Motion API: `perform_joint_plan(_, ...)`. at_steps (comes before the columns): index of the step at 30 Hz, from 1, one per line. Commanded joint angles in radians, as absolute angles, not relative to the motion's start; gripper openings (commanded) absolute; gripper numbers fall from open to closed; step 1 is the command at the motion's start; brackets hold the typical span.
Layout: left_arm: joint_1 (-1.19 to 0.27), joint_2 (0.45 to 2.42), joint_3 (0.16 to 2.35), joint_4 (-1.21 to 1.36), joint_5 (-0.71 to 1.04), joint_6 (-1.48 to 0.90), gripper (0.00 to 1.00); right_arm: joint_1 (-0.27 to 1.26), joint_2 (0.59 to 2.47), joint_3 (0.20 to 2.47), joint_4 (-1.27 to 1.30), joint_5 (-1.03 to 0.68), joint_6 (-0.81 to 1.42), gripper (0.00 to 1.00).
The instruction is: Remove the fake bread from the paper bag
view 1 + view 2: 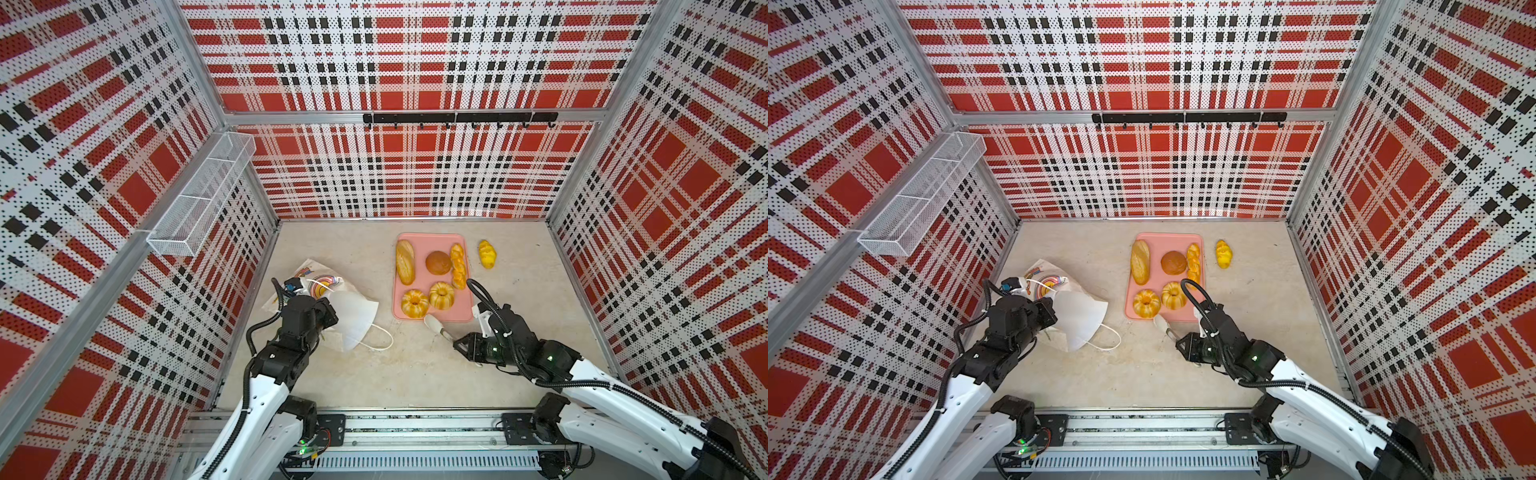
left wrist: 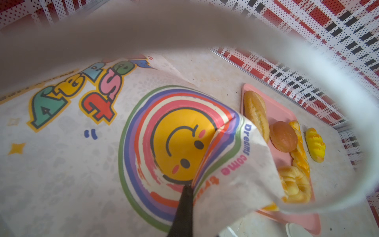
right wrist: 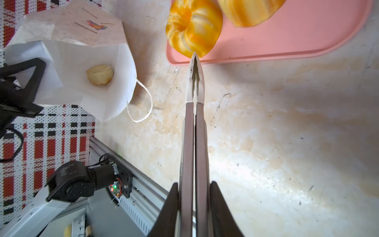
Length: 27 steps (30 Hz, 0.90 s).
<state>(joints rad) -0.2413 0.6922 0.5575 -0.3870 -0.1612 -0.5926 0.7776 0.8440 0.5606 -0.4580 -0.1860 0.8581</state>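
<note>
Lower right in a top view, steel white-tipped tongs [image 1: 434,324] are clamped in the right gripper [image 1: 461,345], blades together; they are best opened and entered straight into the white printed paper bag [image 1: 357,316], pinched centre left by the left gripper [image 1: 326,311]. One small pale roll [image 3: 99,74] is seen inside. Further up, five golden toy breads [image 1: 414,303] lie on the flat pink tray [image 1: 428,243], a yellow croissant [image 1: 487,254] beside it on the bench [image 1: 415,374].

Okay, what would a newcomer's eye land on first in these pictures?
The pink tray carrying five golden toy breads, right of centre, with a yellow croissant on the table beside it. Then the white paper bag lying on its side at left, pinched by the left gripper, a small roll inside. The right gripper holds shut tongs near the tray.
</note>
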Motion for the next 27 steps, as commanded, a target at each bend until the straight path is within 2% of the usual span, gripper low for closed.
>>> perform_joint_plan(1, -0.235, 0.679, 0.562, -0.398, -0.133, -0.545, 0.00, 0.786, 0.841, 0.622, -0.354, -0.290, 0.804, 0.16)
perform_joint_plan(9, -0.236, 0.647, 0.545, -0.395, -0.150, -0.367, 0.00, 0.838, 0.929, 0.750, -0.336, -0.435, 0.751, 0.15)
perform_joint_plan(13, -0.236, 0.635, 0.515, -0.338, -0.138, -0.301, 0.00, 0.905, 0.991, 0.789, -0.279, -0.444, 0.761, 0.19)
perform_joint_plan(20, -0.236, 0.668, 0.514, -0.268, -0.025, -0.056, 0.00, 0.958, 1.117, 0.748, -0.072, -0.418, 0.823, 0.18)
perform_joint_plan(27, -0.236, 0.722, 0.523, -0.286, 0.076, 0.046, 0.00, 1.045, 1.306, 0.746, 0.140, -0.259, 0.897, 0.16)
